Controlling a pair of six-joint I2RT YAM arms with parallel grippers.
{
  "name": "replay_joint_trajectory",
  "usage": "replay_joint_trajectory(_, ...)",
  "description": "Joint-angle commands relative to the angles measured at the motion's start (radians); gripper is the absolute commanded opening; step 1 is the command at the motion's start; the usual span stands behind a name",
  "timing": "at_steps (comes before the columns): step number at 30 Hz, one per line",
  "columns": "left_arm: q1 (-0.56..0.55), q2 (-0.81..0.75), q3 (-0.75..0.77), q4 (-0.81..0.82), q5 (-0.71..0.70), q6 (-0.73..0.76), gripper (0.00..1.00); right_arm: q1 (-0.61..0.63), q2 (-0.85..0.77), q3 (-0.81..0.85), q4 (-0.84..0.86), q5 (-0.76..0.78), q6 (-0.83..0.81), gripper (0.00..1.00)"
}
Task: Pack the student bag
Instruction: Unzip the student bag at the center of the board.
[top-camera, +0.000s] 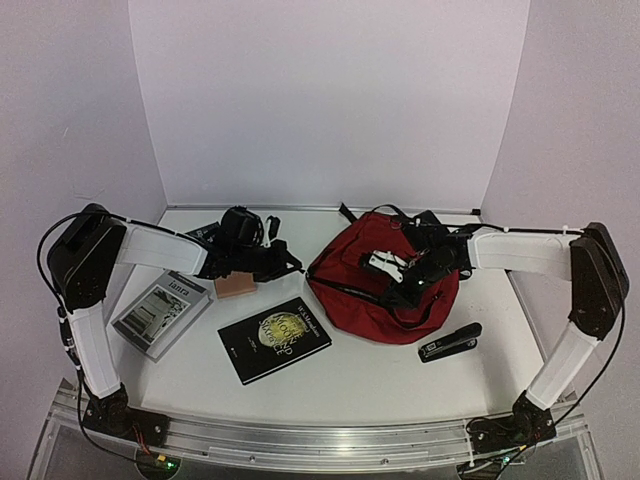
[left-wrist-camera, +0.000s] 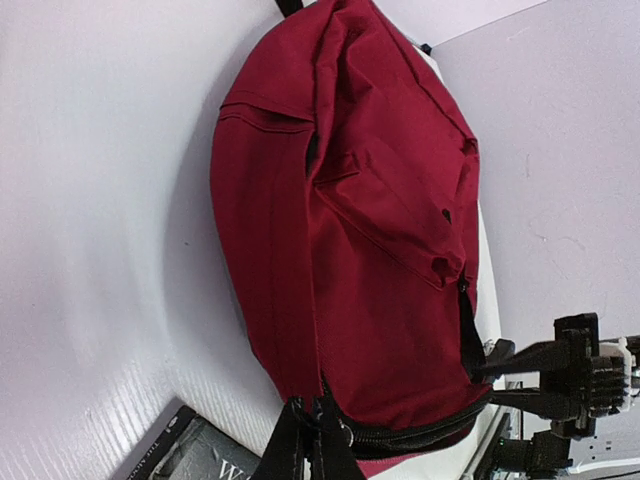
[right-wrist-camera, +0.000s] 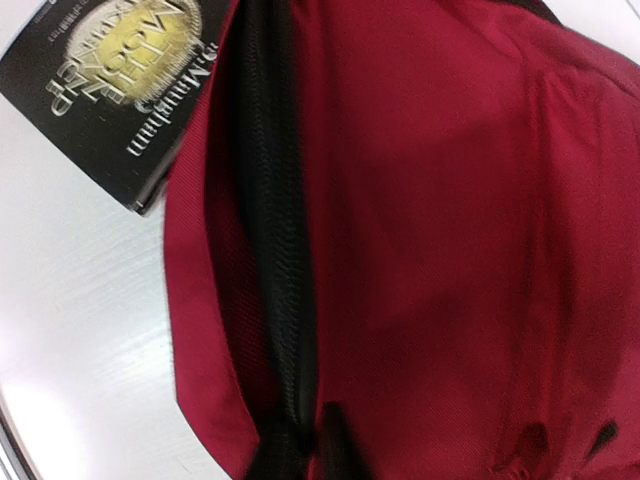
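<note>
Just right of the middle of the table (top-camera: 380, 385) lies one dark red backpack (top-camera: 372, 300), flat on its side. Two grippers show. The right gripper (top-camera: 400, 288) rests on top of the backpack near its black zipper; whether its jaws are apart or pinching fabric cannot be told. The left gripper (top-camera: 292, 266), jaws together and holding the backpack's edge, sits just left of the backpack. Four loose things lie around: one black book (top-camera: 274, 338), one grey booklet (top-camera: 160, 312), one black stapler (top-camera: 449, 342), one small tan block (top-camera: 237, 287).
</note>
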Motion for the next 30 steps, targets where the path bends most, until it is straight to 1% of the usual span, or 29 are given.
replay_joint_trajectory(1,0.01,-0.048,-0.012,0.135,0.013,-0.018,0.0,-0.015,0.033,0.147,-0.05,0.05,0.012,0.55)
replay_joint_trajectory(5,-0.021,-0.031,0.005,0.152,0.03,-0.023,0.0,0.004,0.072,0.27,-0.072,-0.038,0.117,0.73)
replay_joint_trajectory(8,-0.035,-0.025,0.013,0.157,0.037,-0.027,0.0,0.033,0.105,0.329,-0.074,-0.09,0.201,0.8)
replay_joint_trajectory(12,-0.042,-0.023,0.019,0.159,0.037,-0.034,0.0,0.071,0.182,0.403,-0.072,-0.136,0.286,0.85)
replay_joint_trajectory(16,-0.043,-0.026,0.018,0.159,0.037,-0.038,0.0,0.097,0.27,0.477,-0.072,-0.14,0.352,0.85)
replay_joint_trajectory(19,-0.043,-0.033,0.016,0.155,0.03,-0.042,0.0,0.124,0.32,0.509,-0.072,-0.114,0.356,0.83)
replay_joint_trajectory(21,-0.044,-0.039,0.017,0.146,0.026,-0.042,0.0,0.135,0.352,0.522,-0.071,-0.075,0.356,0.77)
replay_joint_trajectory(23,-0.042,-0.045,0.019,0.138,0.02,-0.043,0.0,0.138,0.377,0.527,-0.072,-0.056,0.364,0.64)
replay_joint_trajectory(25,-0.042,-0.047,0.019,0.132,0.012,-0.042,0.0,0.138,0.378,0.511,-0.073,-0.053,0.365,0.4)
replay_joint_trajectory(27,-0.04,-0.042,0.026,0.111,-0.005,-0.036,0.0,0.138,0.35,0.477,-0.073,-0.061,0.357,0.2)
replay_joint_trajectory(28,-0.037,-0.037,0.031,0.098,-0.015,-0.035,0.0,0.138,0.331,0.458,-0.073,-0.071,0.348,0.11)
replay_joint_trajectory(29,-0.032,-0.031,0.035,0.086,-0.024,-0.035,0.0,0.138,0.31,0.437,-0.072,-0.083,0.336,0.05)
replay_joint_trajectory(30,-0.026,-0.021,0.046,0.074,-0.038,-0.035,0.0,0.138,0.288,0.415,-0.076,-0.101,0.322,0.01)
